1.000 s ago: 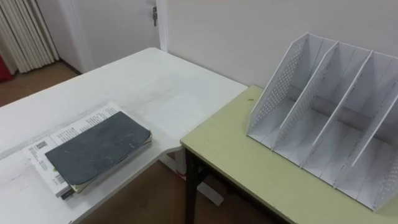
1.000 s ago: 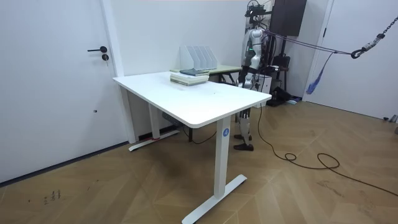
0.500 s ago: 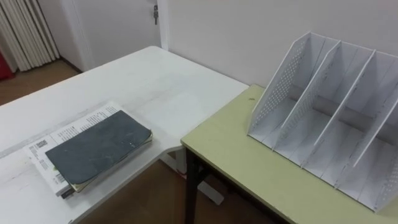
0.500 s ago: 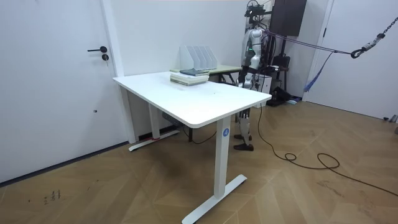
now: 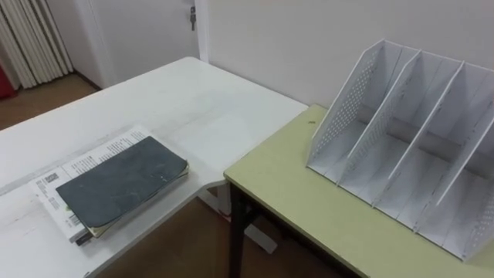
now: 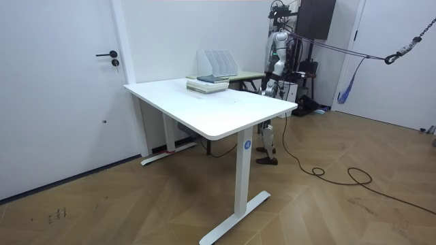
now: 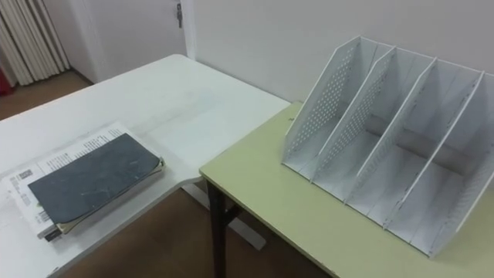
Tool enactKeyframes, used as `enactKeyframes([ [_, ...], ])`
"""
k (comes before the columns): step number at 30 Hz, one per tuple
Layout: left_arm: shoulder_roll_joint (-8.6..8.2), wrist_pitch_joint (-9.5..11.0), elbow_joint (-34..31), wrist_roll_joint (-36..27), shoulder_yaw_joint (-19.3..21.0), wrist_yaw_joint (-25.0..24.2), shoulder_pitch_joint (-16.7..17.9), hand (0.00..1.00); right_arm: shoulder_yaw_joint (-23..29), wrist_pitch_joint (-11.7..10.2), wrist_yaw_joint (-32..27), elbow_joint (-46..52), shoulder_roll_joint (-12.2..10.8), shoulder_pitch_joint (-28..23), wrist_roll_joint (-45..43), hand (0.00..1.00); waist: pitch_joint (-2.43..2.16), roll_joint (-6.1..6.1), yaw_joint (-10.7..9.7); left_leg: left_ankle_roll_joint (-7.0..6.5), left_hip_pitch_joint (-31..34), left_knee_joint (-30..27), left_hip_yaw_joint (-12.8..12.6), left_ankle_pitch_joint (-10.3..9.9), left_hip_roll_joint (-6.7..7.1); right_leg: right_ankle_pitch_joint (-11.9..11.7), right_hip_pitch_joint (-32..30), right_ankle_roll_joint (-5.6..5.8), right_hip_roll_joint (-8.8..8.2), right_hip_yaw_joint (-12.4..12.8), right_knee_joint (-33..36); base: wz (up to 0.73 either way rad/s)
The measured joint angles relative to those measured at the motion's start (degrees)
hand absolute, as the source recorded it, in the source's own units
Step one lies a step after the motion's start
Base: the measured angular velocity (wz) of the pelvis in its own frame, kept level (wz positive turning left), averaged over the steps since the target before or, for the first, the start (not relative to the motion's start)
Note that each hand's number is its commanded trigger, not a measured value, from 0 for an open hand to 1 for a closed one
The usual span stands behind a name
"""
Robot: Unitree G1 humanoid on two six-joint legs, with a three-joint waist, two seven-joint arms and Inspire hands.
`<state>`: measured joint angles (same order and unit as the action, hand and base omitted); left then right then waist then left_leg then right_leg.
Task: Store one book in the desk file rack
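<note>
Book [image 5: 122,185] lies on papers [image 5: 89,161]; hand [image 6: 267,87] hangs low.

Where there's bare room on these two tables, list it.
White table: bare from the stack of books back to the wall. Green table: bare strip between its near edge and the file rack, whose slots stand empty. The white table is crowded only where the books lie, at its near edge.

Both eye views are looking down from the robot's head, close over a corner of the white tabletop [image 5: 193,108], the stacked books [image 5: 116,185] and the file rack [image 5: 401,147] on the green tabletop [image 5: 309,201]. The room view is standing well off, facing those same things across the white tabletop, with the robot beyond.
</note>
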<state>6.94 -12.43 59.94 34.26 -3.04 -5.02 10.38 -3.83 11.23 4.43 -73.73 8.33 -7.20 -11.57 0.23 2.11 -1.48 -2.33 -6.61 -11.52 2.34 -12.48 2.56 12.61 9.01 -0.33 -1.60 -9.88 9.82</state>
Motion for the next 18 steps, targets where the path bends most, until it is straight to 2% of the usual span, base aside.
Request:
enactKeyframes([
  [3,0.1,1.0,-3.3,5.6,-0.3,0.8,-1.0,0.0,0.0,-0.8,0.0,0.1,0.0,0.2,0.0,0.0,0.02,0.01,-0.1,0.0,0.0,0.2,0.0,0.0,-0.03,0.0,-0.2,0.01,0.01,0.1,0.0,0.0],
  [7,0.27,3.2,-5.7,8.6,-2.7,3.0,-2.5,0.0,-0.4,-2.3,-0.1,0.0,0.0,0.6,-2.1,0.0,0.04,0.04,-1.2,-0.01,0.0,0.8,-0.1,0.0,0.04,0.0,-0.1,0.04,-0.04,-0.1,0.2,0.0],
  [11,0.5,4.3,-10.0,11.9,-7.3,4.7,-3.1,0.0,-1.2,-3.1,-0.3,0.0,0.1,1.8,-4.2,0.0,0.15,0.29,-3.0,-0.04,0.7,0.7,-0.8,0.0,0.02,0.0,-0.5,0.08,-0.05,0.2,0.2,-0.04],
  [13,0.75,4.8,-14.3,12.8,-9.3,4.7,-3.2,0.0,-1.6,-4.0,-0.6,0.0,0.4,2.3,-4.5,0.0,0.4,0.1,-3.3,-0.08,1.1,0.3,-1.5,0.1,0.0,-0.2,-0.8,0.15,-0.14,0.2,0.2,0.0],
  [14,0.69,5.7,-16.2,13.9,-10.8,4.7,-3.5,0.0,-1.7,-4.2,-0.6,0.0,0.5,2.6,-5.0,0.0,0.55,0.15,-3.4,-0.09,1.1,0.4,-2.1,0.1,-0.01,-0.2,-0.8,0.19,-0.23,0.3,0.1,0.0],
  [15,0.55,6.7,-17.2,15.1,-12.1,4.7,-4.0,0.0,-1.7,-4.5,-0.6,-0.1,0.4,2.9,-6.1,0.0,0.53,0.06,-3.6,-0.09,1.1,0.4,-2.2,0.1,0.04,-0.2,-0.7,0.26,-0.26,0.3,-0.1,0.0],
  [18,0.41,7.9,-19.8,16.2,-15.4,4.7,-4.6,0.0,-1.7,-5.7,-0.7,-0.1,0.3,3.6,-7.8,0.0,0.43,-0.29,-4.5,-0.09,1.1,0.6,-2.2,0.1,0.05,-0.2,-0.8,0.28,-0.24,0.3,-0.2,0.0],
])
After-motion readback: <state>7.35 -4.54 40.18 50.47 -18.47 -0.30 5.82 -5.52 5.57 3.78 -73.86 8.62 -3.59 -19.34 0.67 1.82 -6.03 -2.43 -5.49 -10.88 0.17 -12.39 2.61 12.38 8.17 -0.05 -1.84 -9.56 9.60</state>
